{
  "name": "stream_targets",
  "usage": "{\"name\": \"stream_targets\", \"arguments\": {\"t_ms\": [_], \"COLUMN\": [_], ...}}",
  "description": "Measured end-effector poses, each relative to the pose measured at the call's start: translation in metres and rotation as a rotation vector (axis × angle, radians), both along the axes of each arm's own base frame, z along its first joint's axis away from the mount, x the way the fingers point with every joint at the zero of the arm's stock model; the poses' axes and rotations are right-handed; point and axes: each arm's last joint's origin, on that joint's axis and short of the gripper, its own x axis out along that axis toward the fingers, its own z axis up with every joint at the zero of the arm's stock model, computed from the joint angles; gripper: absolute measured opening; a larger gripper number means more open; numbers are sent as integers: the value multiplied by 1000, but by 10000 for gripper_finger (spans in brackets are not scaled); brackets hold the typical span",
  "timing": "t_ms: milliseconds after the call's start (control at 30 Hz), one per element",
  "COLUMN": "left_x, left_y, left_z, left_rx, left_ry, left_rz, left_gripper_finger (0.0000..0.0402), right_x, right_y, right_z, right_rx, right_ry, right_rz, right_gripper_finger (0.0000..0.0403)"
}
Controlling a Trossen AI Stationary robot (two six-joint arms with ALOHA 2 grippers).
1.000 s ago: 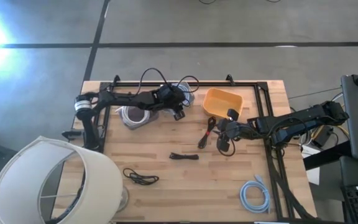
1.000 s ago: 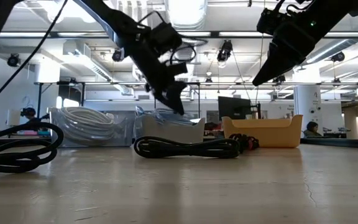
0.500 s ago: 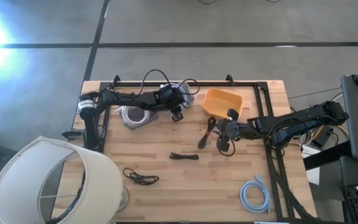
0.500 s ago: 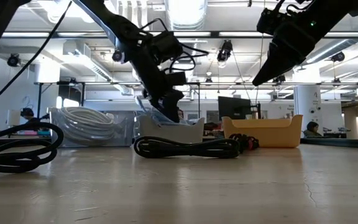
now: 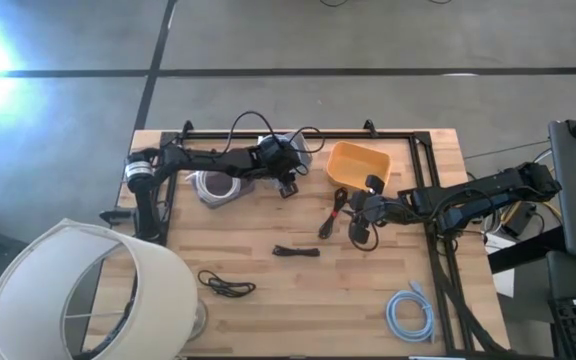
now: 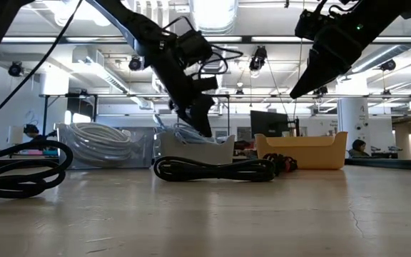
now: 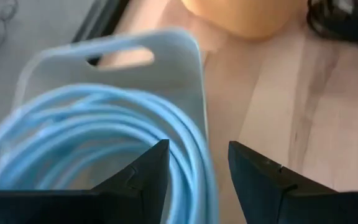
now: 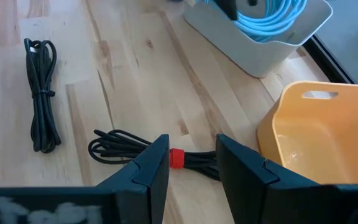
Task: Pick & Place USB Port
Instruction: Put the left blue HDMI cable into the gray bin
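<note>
A grey bin [image 5: 298, 150] at the table's far side holds a coiled light blue cable [image 7: 86, 143]. My left gripper [image 5: 287, 184] is open just above this bin's near rim. In the left wrist view [image 7: 197, 171] a strand of the blue coil shows between its fingers, and I cannot tell whether they touch it. My right gripper [image 5: 361, 222] is open and empty. It hovers above a black cable bundle with a red tie [image 8: 176, 158], which lies on the table in front of the yellow bin [image 5: 358, 163].
A second grey bin with a white cable [image 5: 216, 186] stands left of the first. Black cable bundles lie at mid-table [image 5: 296, 251] and near left [image 5: 226, 285]. A light blue coil [image 5: 409, 314] lies near right. A white lampshade [image 5: 78, 290] overhangs the near left corner.
My left gripper has gone down a little toward the grey bin with the blue cable and stays open.
</note>
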Motion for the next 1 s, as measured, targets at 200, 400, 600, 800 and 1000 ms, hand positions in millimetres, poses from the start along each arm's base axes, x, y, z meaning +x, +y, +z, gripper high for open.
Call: {"name": "stream_targets", "arguments": {"t_ms": [200,400,600,800,1000], "left_x": [-5,-7,-6,-9,-14], "left_y": [0,3,4,8,18], "left_z": [-14,-14,-14,-14,-15], "left_rx": [32,124,134,141,118], "left_ry": [59,95,95,107,102], "left_rz": [46,129,134,143,193], "left_gripper_finger": [169,169,169,169,169], "right_x": [0,0,0,0,0], "right_y": [0,0,0,0,0], "right_z": [0,0,0,0,0], "right_rx": [0,0,0,0,0], "right_ry": [1,0,1,0,0], "right_rz": [0,0,0,0,0], "right_gripper_finger": [125,125,125,125,125]}}
